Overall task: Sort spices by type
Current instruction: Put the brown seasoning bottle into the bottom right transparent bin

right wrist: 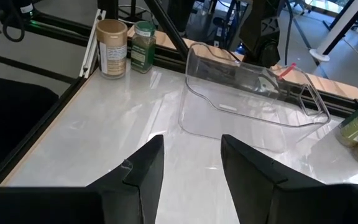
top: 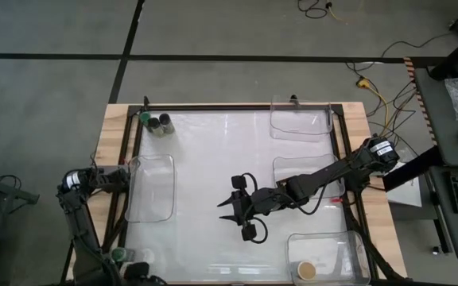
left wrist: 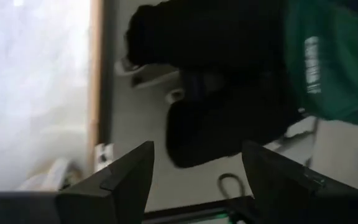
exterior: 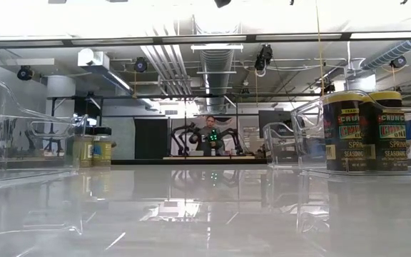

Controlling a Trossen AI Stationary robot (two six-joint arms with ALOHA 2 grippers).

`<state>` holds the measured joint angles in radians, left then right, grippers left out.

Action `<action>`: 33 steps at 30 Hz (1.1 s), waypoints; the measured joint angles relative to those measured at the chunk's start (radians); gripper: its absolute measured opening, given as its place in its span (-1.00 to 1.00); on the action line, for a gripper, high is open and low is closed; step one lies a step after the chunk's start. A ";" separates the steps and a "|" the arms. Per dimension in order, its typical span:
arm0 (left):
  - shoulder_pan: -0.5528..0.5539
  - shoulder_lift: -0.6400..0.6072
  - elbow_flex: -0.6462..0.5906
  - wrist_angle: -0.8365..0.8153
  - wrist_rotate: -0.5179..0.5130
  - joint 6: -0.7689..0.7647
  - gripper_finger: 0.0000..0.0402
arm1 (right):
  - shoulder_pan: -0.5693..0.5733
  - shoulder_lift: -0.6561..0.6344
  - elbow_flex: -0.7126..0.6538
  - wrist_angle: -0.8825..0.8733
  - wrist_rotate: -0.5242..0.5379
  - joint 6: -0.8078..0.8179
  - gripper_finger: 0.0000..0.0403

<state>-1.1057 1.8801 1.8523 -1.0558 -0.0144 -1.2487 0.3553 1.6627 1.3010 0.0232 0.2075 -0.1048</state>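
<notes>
Over the middle of the table my right gripper (top: 223, 210) (right wrist: 191, 146) hovers open and empty, pointing at the table's left side. A tan-lidded spice jar (right wrist: 111, 46) and a green-lidded one (right wrist: 143, 46) stand upright at the near left corner (top: 119, 254). More spice jars (top: 156, 123) stand at the far left corner. One tan-lidded jar (top: 307, 270) sits in the near right bin (top: 348, 238). My left gripper (left wrist: 197, 149) is open and empty by the near left corner, looking past the table's edge.
Clear bins (top: 289, 165) lie at the left (top: 151, 187), far right (top: 300, 131) and under my right arm. A dark frame rail (top: 237, 108) rims the table. Dark gear and a green thing (left wrist: 328, 62) show beyond the table's wooden edge (left wrist: 95, 74).
</notes>
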 joint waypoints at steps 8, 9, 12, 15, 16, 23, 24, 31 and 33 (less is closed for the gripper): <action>0.003 0.000 -0.011 0.012 -0.031 -0.009 0.14 | 0.000 0.000 0.000 0.000 -0.001 0.000 -0.21; 0.007 0.000 -0.016 0.005 -0.031 -0.013 0.14 | 0.000 0.000 0.000 0.000 -0.001 0.002 -0.21; 0.026 0.000 -0.019 -0.026 -0.031 -0.036 0.14 | 0.000 0.000 0.000 -0.001 -0.001 0.004 -0.23; 0.030 0.000 -0.020 -0.098 -0.030 -0.074 0.14 | 0.000 0.000 0.000 0.001 -0.001 0.003 -0.26; 0.029 0.000 -0.020 -0.129 -0.025 -0.086 0.14 | 0.000 0.000 0.000 0.001 -0.001 0.003 -0.27; 0.013 -0.003 -0.020 -0.290 0.007 -0.175 0.30 | 0.000 0.000 0.000 -0.011 -0.001 0.015 -0.32; 0.013 -0.007 -0.022 -0.308 0.007 -0.187 0.34 | 0.000 0.000 -0.001 -0.012 -0.001 0.016 -0.32; 0.011 -0.029 -0.033 -0.393 0.036 -0.185 0.62 | 0.000 0.000 -0.015 -0.019 -0.008 0.028 -0.25; 0.010 -0.036 -0.045 -0.401 0.059 -0.181 0.66 | 0.003 0.000 -0.023 -0.019 -0.008 0.028 -0.22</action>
<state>-1.0954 1.8443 1.8075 -1.4570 0.0446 -1.4300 0.3580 1.6627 1.2784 0.0042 0.1993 -0.0767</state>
